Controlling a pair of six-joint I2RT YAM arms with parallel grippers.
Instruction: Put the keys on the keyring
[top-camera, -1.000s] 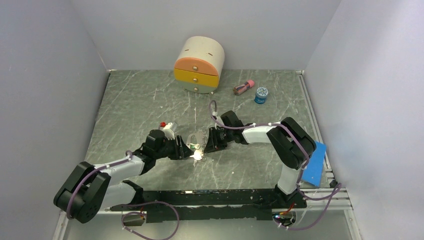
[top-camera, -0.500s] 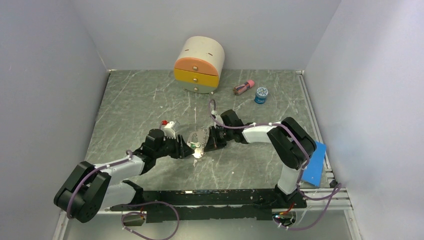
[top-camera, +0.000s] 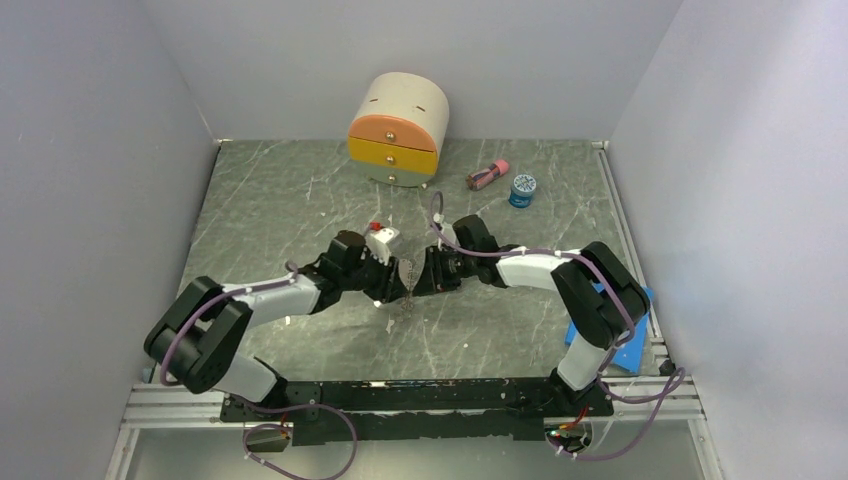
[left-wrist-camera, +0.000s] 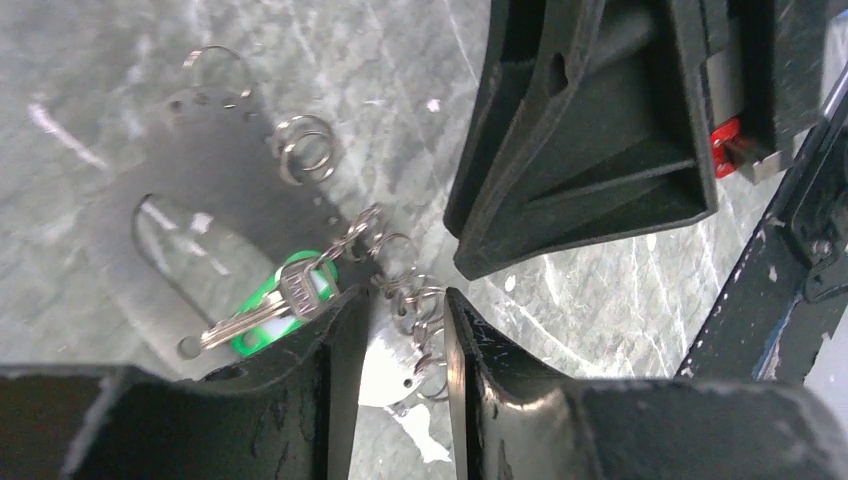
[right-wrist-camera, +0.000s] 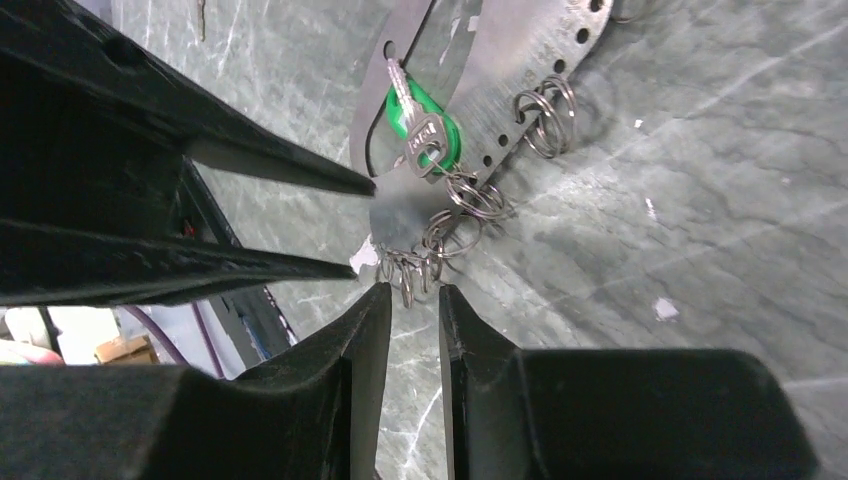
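My two pincers met over the middle of the grey marbled desk (top-camera: 300, 210), tips facing each other. Between them stood a thin silvery metal plate (left-wrist-camera: 215, 215) with a long slot and a row of small holes along its edge. One silvery key (left-wrist-camera: 268, 312), with a bright green plastic tag under it, lay against the plate near the slot. From its head a short fine chain ran to the keyring (left-wrist-camera: 412, 300), a cluster of thin silvery split rings bunched at the plate's corner. Another double ring (left-wrist-camera: 305, 148) hung from a hole further along the plate.

My left pincer (left-wrist-camera: 400, 345) had its fingers partly apart around the plate's corner tab and that ring cluster; whether they truly pinched the metal I could not tell. My right pincer (right-wrist-camera: 412, 300) stood with a narrow gap, its tips just beside the rings, gripping nothing that I could see.
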